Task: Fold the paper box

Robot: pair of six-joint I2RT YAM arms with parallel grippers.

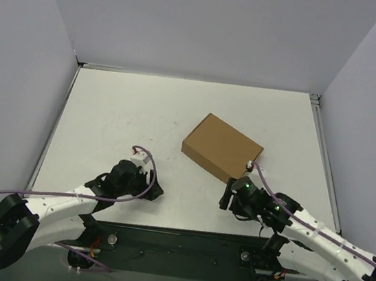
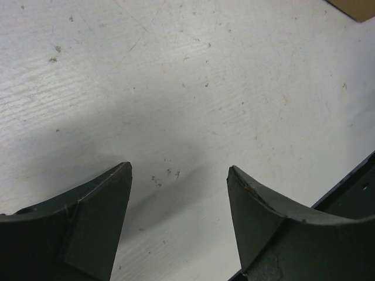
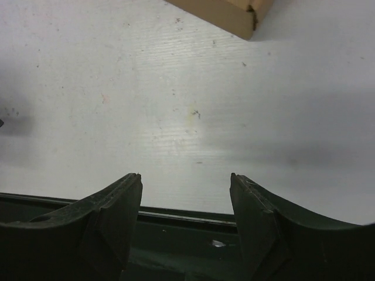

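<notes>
The paper box is a closed, shallow brown cardboard box lying flat on the white table, right of centre. Its near corner shows at the top of the right wrist view, and a brown corner shows at the top right of the left wrist view. My left gripper is open and empty, low over the table, left of the box. My right gripper is open and empty, just in front of the box's near corner, apart from it.
The white table is walled by grey panels at the back and both sides. A dark metal base rail runs along the near edge, under both arms; it shows in the right wrist view.
</notes>
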